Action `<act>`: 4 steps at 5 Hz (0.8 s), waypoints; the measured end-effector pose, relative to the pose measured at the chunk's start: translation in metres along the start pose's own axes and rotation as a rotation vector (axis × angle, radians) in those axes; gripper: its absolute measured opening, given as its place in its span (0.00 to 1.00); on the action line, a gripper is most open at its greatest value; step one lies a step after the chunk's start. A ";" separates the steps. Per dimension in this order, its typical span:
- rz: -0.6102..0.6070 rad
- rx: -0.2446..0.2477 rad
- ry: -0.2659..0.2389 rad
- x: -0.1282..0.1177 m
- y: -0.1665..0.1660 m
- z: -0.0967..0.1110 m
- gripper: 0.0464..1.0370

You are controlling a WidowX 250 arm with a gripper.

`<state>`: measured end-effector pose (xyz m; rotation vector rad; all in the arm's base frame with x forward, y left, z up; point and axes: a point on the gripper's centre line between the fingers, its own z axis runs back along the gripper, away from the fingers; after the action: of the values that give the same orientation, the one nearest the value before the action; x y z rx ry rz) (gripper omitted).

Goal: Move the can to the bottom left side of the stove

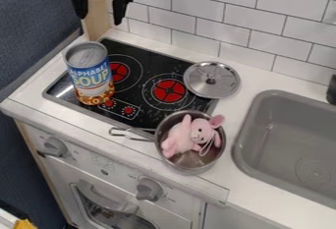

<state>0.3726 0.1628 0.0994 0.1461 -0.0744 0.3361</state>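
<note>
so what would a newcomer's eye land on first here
Probably the tall soup can, upright on the left part of the black stove top. Next, likely the pink plush toy lying in the metal pot at the stove's lower right, then the shiny lid at its right edge.

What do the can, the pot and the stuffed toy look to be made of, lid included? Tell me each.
Can: likely metal, its bare top dull grey, with a printed wrap.
Pot: shiny, silvery metal, perhaps stainless steel, judging by its glinting wall.
Lid: similar bright metal, streaked with reflections.
Toy: soft, matte pink fabric, probably plush, with rounded, stuffed-looking limbs.
</note>
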 end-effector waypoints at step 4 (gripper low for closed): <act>0.003 -0.014 -0.068 0.004 0.000 0.022 0.96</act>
<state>0.3753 0.1610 0.1211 0.1434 -0.1447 0.3334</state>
